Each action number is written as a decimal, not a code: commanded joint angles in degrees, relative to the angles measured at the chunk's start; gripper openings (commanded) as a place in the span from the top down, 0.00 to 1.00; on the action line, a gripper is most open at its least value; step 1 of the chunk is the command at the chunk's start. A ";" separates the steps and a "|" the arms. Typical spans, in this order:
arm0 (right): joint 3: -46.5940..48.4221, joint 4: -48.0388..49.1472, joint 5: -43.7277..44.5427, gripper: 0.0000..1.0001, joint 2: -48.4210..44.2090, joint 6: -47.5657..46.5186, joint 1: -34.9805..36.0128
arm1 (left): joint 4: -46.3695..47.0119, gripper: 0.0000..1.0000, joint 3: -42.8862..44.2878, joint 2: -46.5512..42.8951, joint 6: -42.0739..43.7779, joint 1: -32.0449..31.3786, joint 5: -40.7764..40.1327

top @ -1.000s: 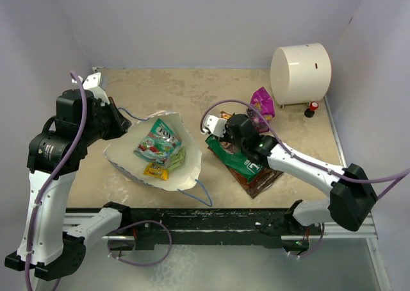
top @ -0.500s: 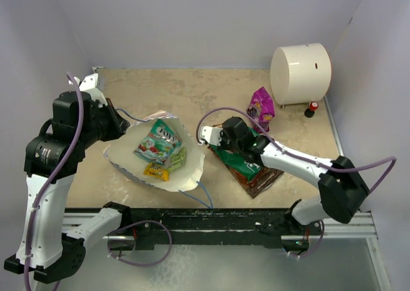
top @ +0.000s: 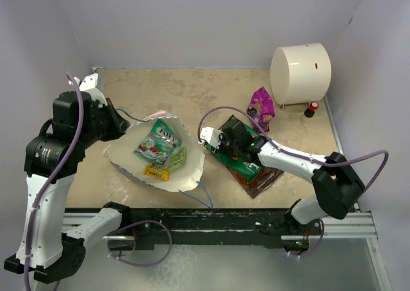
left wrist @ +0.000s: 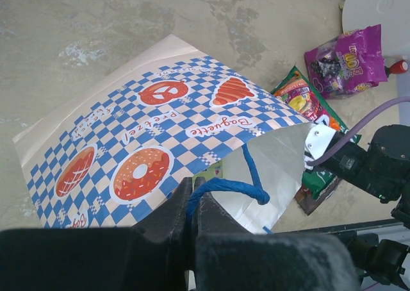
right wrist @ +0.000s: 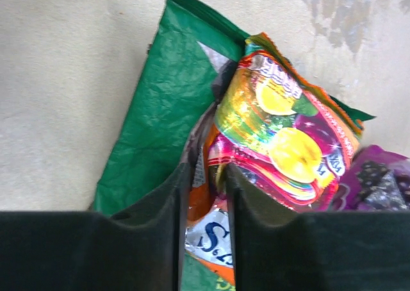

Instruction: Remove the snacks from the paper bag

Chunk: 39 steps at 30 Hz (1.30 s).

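L fingers (left wrist: 184,204) are pinching almost fully together on the blue cord handle (left wrist: 225,187) of the paper bag (left wrist: 147,143). The cord is looping out just past the tips. The bag is lying on the surface (top: 192,89) right ahead of those fingers w/ its mouth gaping open. Its checkered side w/ donut & pretzel prints is facing up in the L wrist view. Three snacks are showing inside the mouth, beyond the L tips: a teal packet (top: 157,143), a pale green pack (top: 177,157) & a small yellow pack (top: 155,170).

R fingers (right wrist: 186,188) are sitting w/ only a narrow slot between them, over a pile of packets lying outside the bag. An orange-white pkt is showing through the slot; can't tell if it's being clamped. Just ahead of the tips a green packet (right wrist: 160,111) is lying to the left. A fruit-print candy pack (right wrist: 282,143) is resting on it to the right. A magenta pouch (top: 261,105) is standing well beyond the R fingers, near a cream cylinder (top: 300,73). A dark brown packet (top: 264,179) is poking out from under the green one, back toward the R arm's elbow. In the top view the R tips are a little to the right of the bag's mouth rim, not touching it.
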 commanded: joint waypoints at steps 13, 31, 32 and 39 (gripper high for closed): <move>10.66 -1.73 -13.70 0.30 -19.46 43.87 1.63 | 1.61 1.00 -0.47 -1.28 0.86 0.00 1.82; 9.40 34.52 11.65 0.29 1.60 20.48 29.34 | 10.82 1.00 -7.95 -7.09 0.97 0.01 19.58; 9.75 36.88 14.30 0.28 4.13 20.01 29.36 | 10.97 1.00 -7.80 -6.97 1.00 0.00 20.26; 12.26 48.76 17.54 0.22 19.38 18.43 28.44 | 10.99 1.00 -7.10 -6.64 1.66 0.00 22.89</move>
